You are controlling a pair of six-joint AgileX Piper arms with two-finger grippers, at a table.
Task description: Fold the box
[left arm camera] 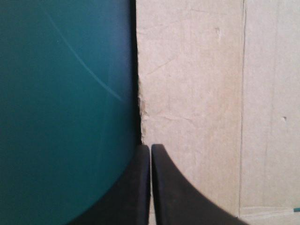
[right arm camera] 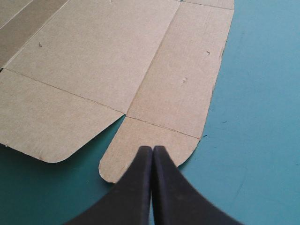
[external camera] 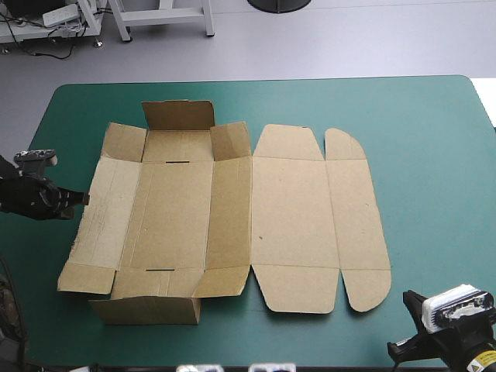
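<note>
The box (left arm camera: 201,93) runs past the left wrist view's edges on 3 sides.

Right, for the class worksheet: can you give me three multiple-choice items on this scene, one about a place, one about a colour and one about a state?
1. Where is the left gripper?
A. At the left edge of the box
B. Over the box's middle
C. At the table's far edge

2. What colour is the table cover?
A. Red
B. White
C. Teal-green

3. How are the fingers of the right gripper?
A. Wide apart
B. Shut, holding nothing
C. Clamped on a raised wall

Answers: 1 A, as the high view shows its tip at the board's left edge. 2 C, as the cover is teal-green all round the box. 3 B, as the fingers meet in one pointed arch.
</note>
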